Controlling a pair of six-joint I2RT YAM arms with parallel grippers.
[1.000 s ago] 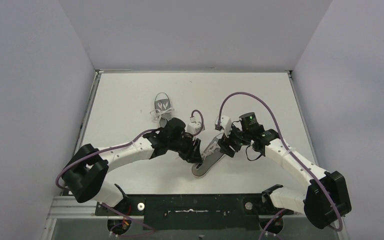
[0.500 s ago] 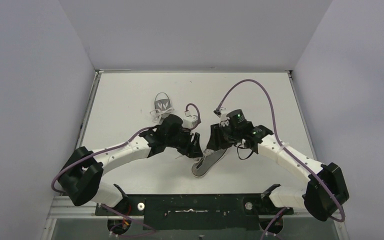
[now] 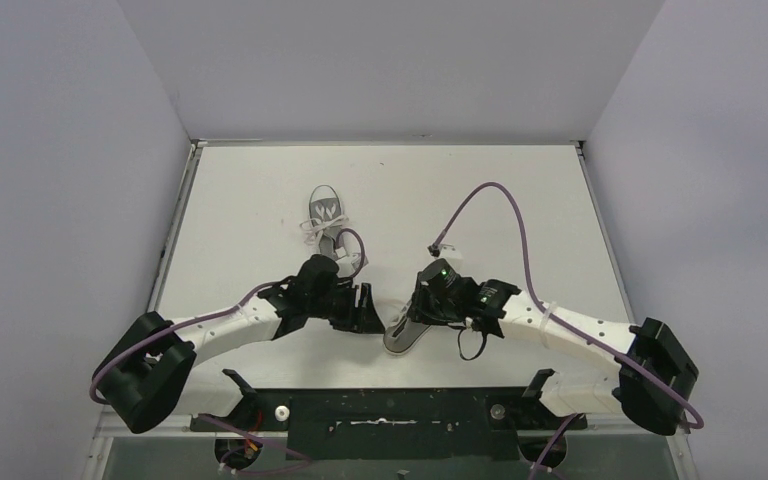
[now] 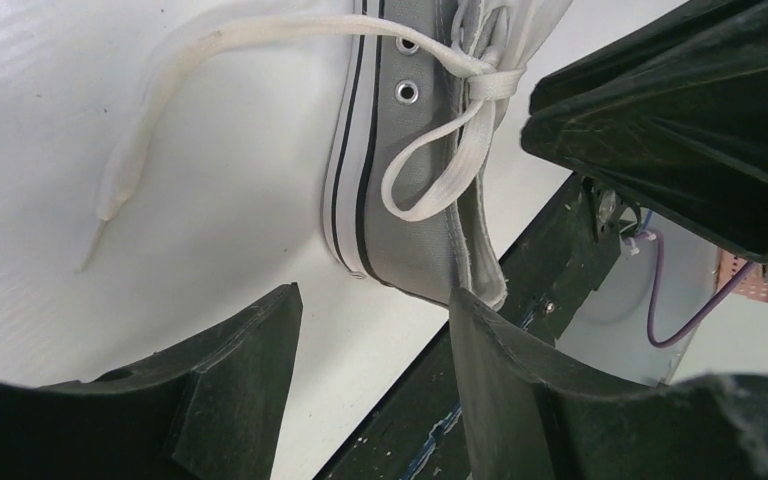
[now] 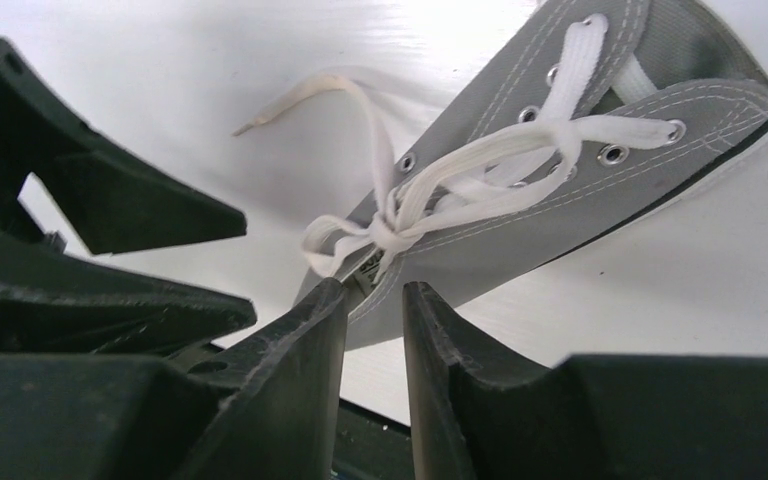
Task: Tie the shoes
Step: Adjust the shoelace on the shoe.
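Observation:
One grey shoe (image 3: 406, 338) lies near the table's front edge, between my two grippers. It also shows in the left wrist view (image 4: 415, 210) and the right wrist view (image 5: 560, 200). Its white laces cross in a simple knot (image 5: 392, 232), with a small loop (image 4: 438, 170) and a loose end (image 4: 160, 90) lying on the table. The other grey shoe (image 3: 325, 213) lies further back. My left gripper (image 3: 368, 310) (image 4: 372, 300) is open and empty, just left of the near shoe. My right gripper (image 3: 409, 308) (image 5: 375, 290) has a narrow gap between its fingers, holds nothing, and hovers at the shoe's heel end.
The black mounting rail (image 3: 390, 405) runs along the table's near edge just below the shoe. Purple cables (image 3: 490, 195) arch above the right arm. Grey walls close off the table (image 3: 260, 180) on three sides.
Both arms have drawn back toward the near edge and sit lower. The right gripper moved left along the near shoe to its heel end. The shoe has stayed put.

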